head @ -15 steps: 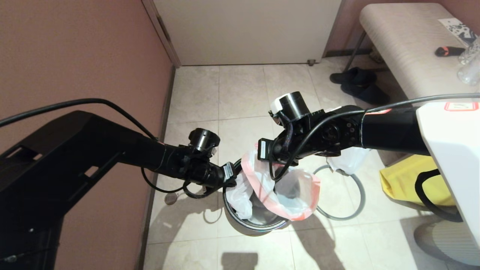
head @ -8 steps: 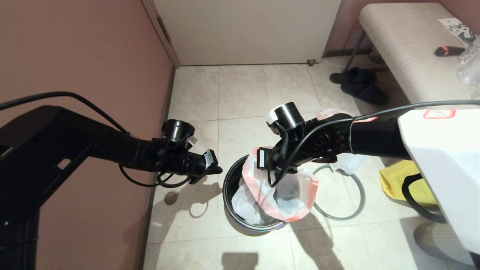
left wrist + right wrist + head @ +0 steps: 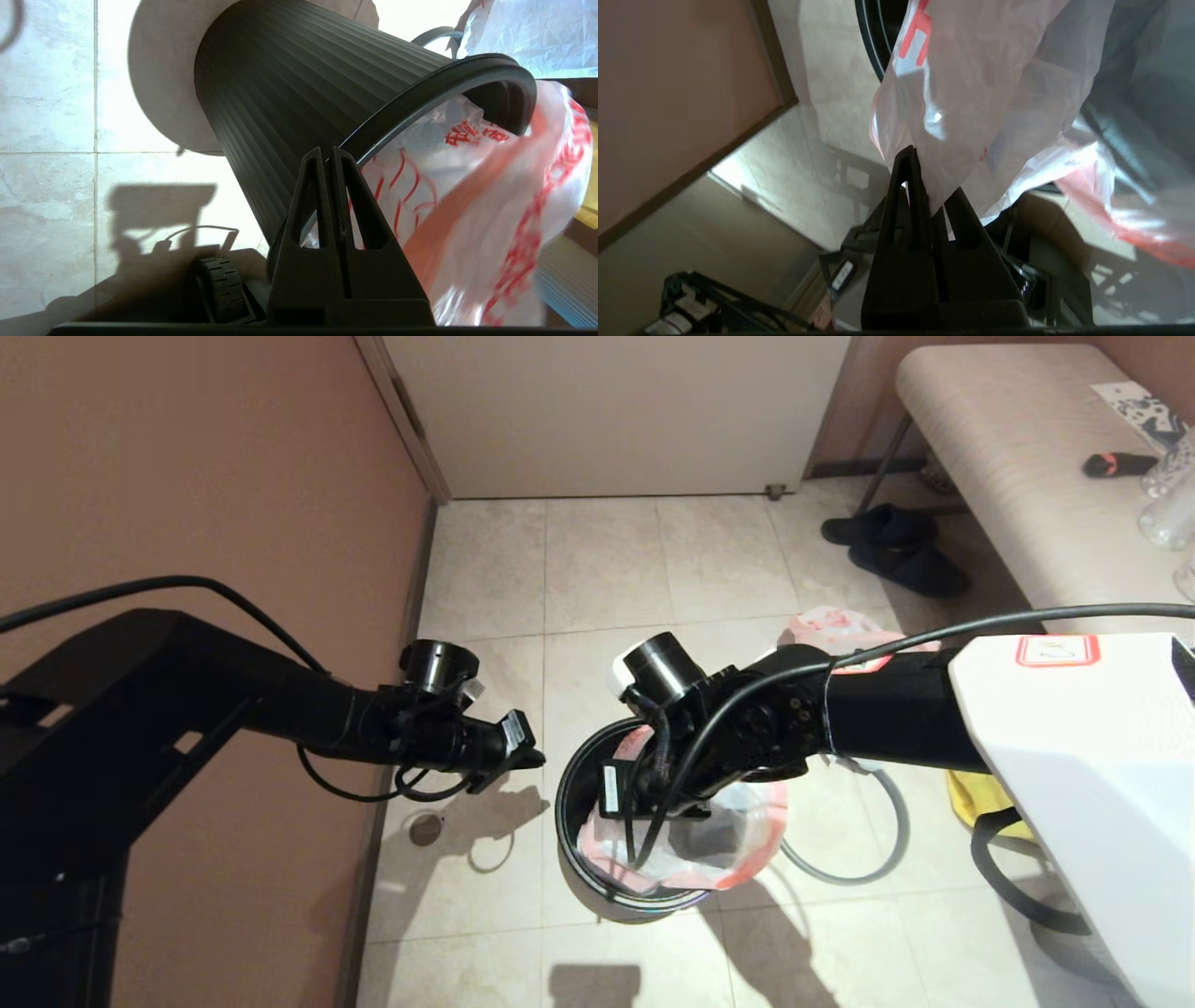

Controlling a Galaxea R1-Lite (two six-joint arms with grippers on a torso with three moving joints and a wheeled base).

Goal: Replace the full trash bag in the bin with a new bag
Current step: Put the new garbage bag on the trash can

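The black ribbed bin (image 3: 569, 784) (image 3: 280, 93) stands on the floor tiles. The new bag (image 3: 738, 821) (image 3: 467, 210) (image 3: 994, 70), thin white film with a pink-red band, hangs in its mouth and spills over the right side of the rim. My right gripper (image 3: 930, 177) is shut on the bag's film, low over the bin opening; in the head view its wrist (image 3: 653, 775) hides the fingers. Just left of the bin and clear of the rim, my left gripper (image 3: 532, 761) (image 3: 328, 151) is shut and holds nothing. The full trash bag (image 3: 831, 621) lies on the floor behind my right arm.
The loose grey hoop (image 3: 887, 840) lies on the tiles right of the bin, with a yellow bag (image 3: 971, 798) beyond it. The brown wall (image 3: 233, 476) runs close on the left. A bench (image 3: 1008, 457) and dark shoes (image 3: 896, 551) are at the back right.
My left gripper has drawn back leftwards from the bin's rim and away from the bag. The right gripper has moved left and towards me with the bag, drawing it across the bin.
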